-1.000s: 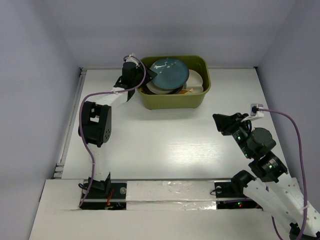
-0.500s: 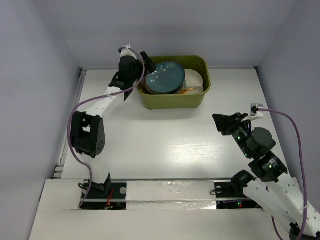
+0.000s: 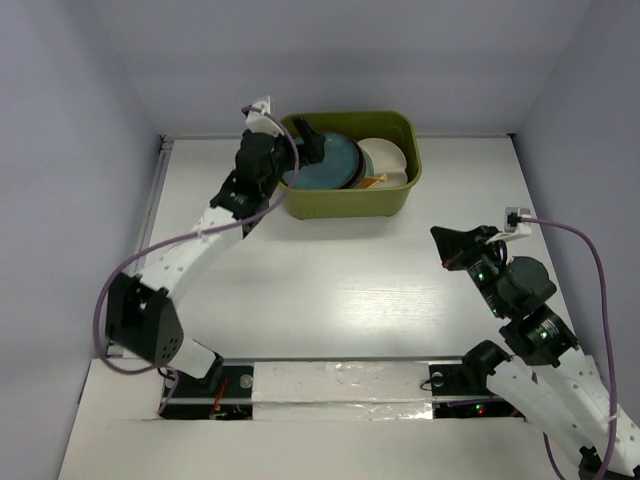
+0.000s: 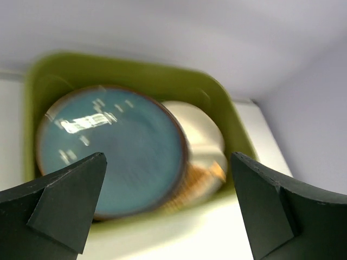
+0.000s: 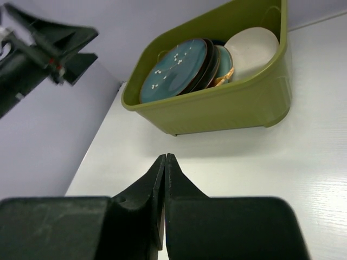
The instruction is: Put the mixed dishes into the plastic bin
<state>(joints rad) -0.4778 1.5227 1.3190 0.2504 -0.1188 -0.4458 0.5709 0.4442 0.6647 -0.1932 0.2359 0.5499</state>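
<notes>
Left claw (image 4: 168, 157) gapes wide and empty, the teal plate (image 4: 111, 151) straight ahead of it inside the olive-green bin (image 4: 135, 67); right claw (image 5: 164, 162), pinched closed on nothing, sits well apart.

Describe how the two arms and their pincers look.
The left arm and right arm are alike: white links between chunky black joint housings. A purple cable runs along each, ending at a small white connector near the wrist. Small green lights glow on the right arm's black housing. The left pincer and right pincer have matte black, wedge-shaped fingers.
</notes>
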